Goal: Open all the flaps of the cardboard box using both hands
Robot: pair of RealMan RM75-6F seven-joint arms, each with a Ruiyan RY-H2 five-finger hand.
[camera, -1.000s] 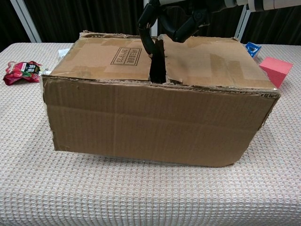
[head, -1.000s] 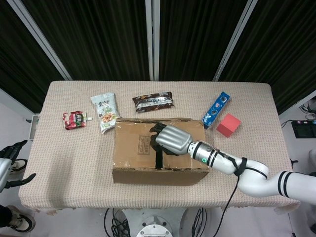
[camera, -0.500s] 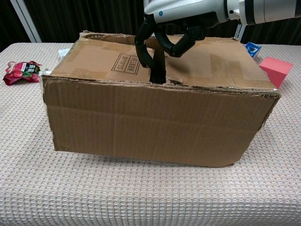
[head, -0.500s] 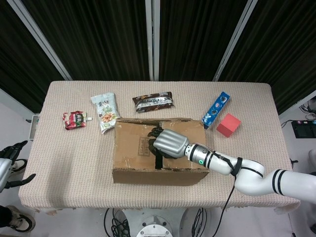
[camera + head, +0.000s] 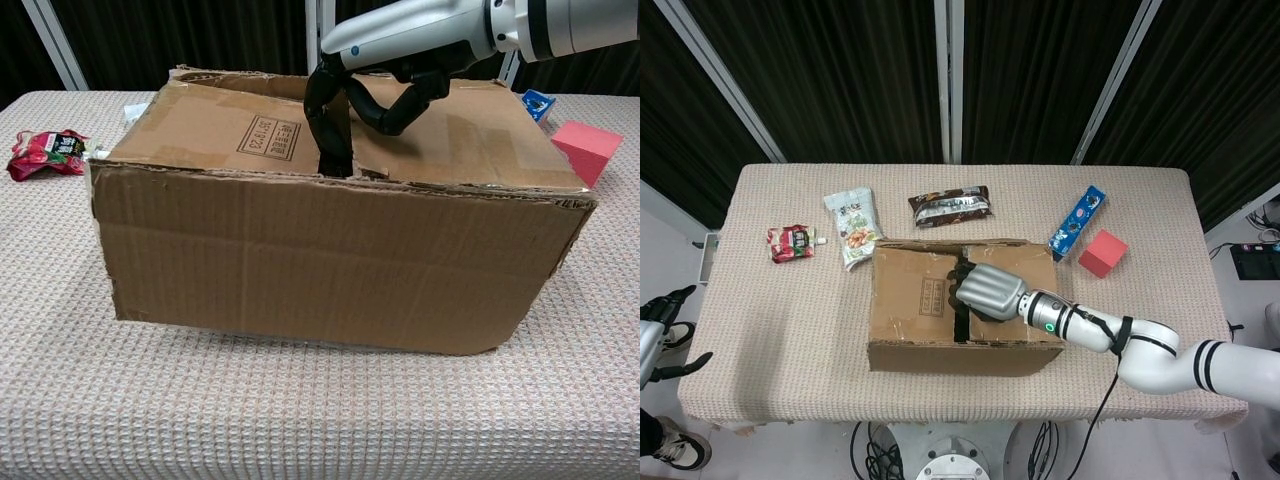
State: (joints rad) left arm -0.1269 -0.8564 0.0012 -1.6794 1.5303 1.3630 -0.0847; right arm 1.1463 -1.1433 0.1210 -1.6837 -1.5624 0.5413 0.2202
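I have the cardboard box (image 5: 960,310) sitting mid-surface, its long axis running left to right across my view, top flaps not yet lifted. My right robot hand (image 5: 375,85) hangs directly over the central seam (image 5: 335,150), dark fingers (image 5: 322,115) curled down into the gap between the two top flaps; whether they actually hook a flap edge I cannot tell. My left robot hand (image 5: 665,320) waits off the surface edge, fingers spread, well apart from the box. The box interior is hidden.
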